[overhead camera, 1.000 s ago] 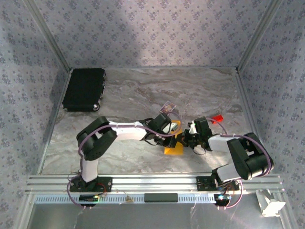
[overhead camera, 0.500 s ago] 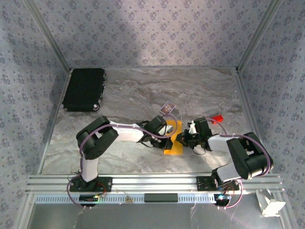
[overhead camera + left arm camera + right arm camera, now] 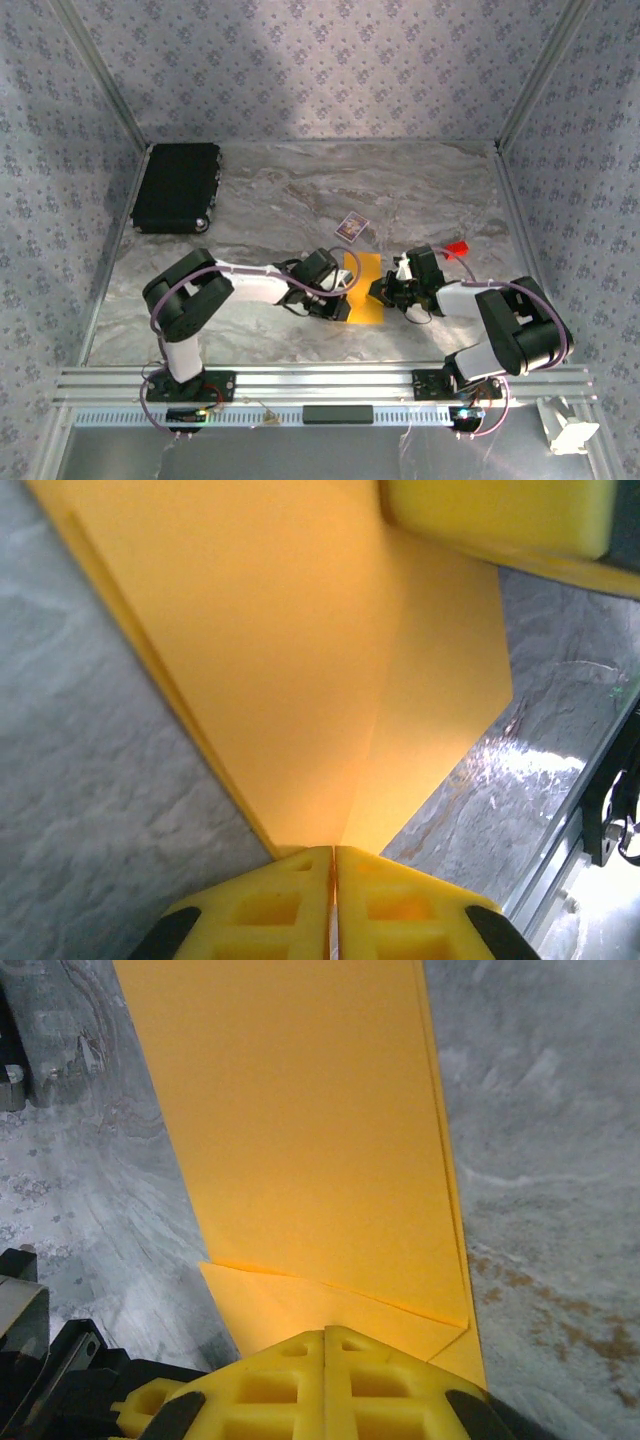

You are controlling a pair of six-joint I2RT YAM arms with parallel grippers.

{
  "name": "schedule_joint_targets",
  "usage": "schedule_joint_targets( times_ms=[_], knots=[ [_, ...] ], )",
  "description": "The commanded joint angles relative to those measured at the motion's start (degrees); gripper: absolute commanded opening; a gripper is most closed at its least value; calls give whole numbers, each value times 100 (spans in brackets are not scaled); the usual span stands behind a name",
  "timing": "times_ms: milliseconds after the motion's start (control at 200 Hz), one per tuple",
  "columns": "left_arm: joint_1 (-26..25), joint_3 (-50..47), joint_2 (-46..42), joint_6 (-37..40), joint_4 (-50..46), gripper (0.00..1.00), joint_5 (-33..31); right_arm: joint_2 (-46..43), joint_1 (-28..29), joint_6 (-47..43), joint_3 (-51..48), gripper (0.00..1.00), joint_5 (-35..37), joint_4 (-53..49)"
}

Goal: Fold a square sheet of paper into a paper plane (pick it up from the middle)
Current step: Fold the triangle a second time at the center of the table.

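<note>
The square sheet of paper (image 3: pixel 362 286) lies on the marble table, folded into a narrow orange-yellow strip with layered flaps (image 3: pixel 310 1130). My left gripper (image 3: pixel 344 300) sits at its left edge. In the left wrist view its yellow fingers (image 3: pixel 333 852) are shut, and a crease of the paper (image 3: pixel 300 660) runs straight into the seam between them. My right gripper (image 3: pixel 384 292) is at the strip's right edge. It is shut (image 3: pixel 325 1335), with its tips resting on a diagonal flap. One of the right gripper's fingers (image 3: pixel 490 515) shows across the paper.
A black case (image 3: pixel 177 187) lies at the back left. A small purple-and-white card (image 3: pixel 350 226) sits just behind the paper, and a tiny red block (image 3: pixel 458 248) lies to its right. The metal rail (image 3: pixel 320 380) runs along the near edge, and walls close in the sides.
My left gripper has drawn left and toward the near edge, uncovering more of the orange strip. The right gripper has stayed put.
</note>
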Motion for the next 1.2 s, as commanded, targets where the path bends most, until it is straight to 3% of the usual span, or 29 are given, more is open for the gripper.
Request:
schedule_joint_targets(
  times_ms=[0,110,295,560,665,984,1194],
  knots=[
    [-30,-229,-213,186,-712,10,-164,186,-26,-81,-70,0,380,-480],
    [-78,-180,-456,280,-709,9,-157,181,-28,-69,-51,0,360,-481],
    [-101,-168,-964,136,-187,9,-662,170,-17,-43,-26,0,357,-479],
    [-83,446,-163,4,93,10,-187,106,-16,-49,-35,0,352,-522],
    [-82,604,151,63,-245,9,-198,101,-15,-24,-13,0,300,-481],
    [-109,276,391,233,-547,3,-336,-470,41,-48,145,0,132,-545],
    [-105,100,405,78,-405,1,-396,-762,483,-15,119,1,255,-764]
  ],
)
